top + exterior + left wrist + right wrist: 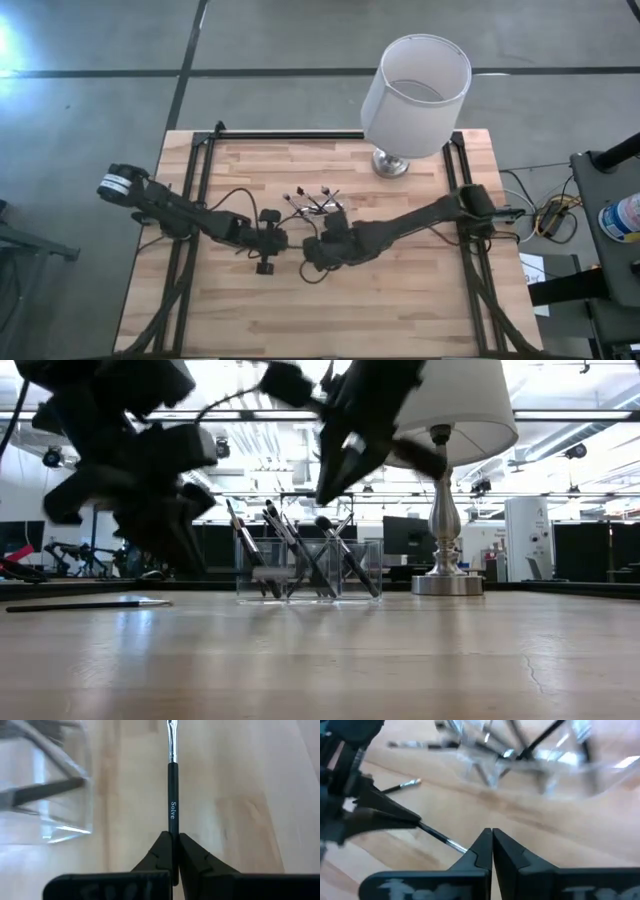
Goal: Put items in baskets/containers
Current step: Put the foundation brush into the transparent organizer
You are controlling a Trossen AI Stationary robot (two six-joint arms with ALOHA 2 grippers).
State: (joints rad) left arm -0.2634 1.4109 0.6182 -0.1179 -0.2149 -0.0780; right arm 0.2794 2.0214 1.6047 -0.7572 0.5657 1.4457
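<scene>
So we've got the left gripper [175, 851] pinched shut on one of the brushes [172, 795], fingers clamped on the black handle end with the silvery ferrule sticking out ahead, low over the worktop [400, 300] near its middle. These brushes look super light and stiff, but that glossy round handle is probably slippery and could swivel in a two-finger pinch, so we'd grab nearer the middle of the handle rather than the very tip. The clear tray [308, 570] sits just past centre toward 12 o'clock, with several brushes already leaning in it, and it looks light enough to skid or tip if bumped. The right gripper [492, 845] hovers right beside the tray with its fingers closed on nothing we can see. One more brush [88, 604] lies flat on the worktop out at 9 o'clock. Hard bits: from above the tray is nearly invisible, the arms cover part of it, and we can't count the brushes inside.
</scene>
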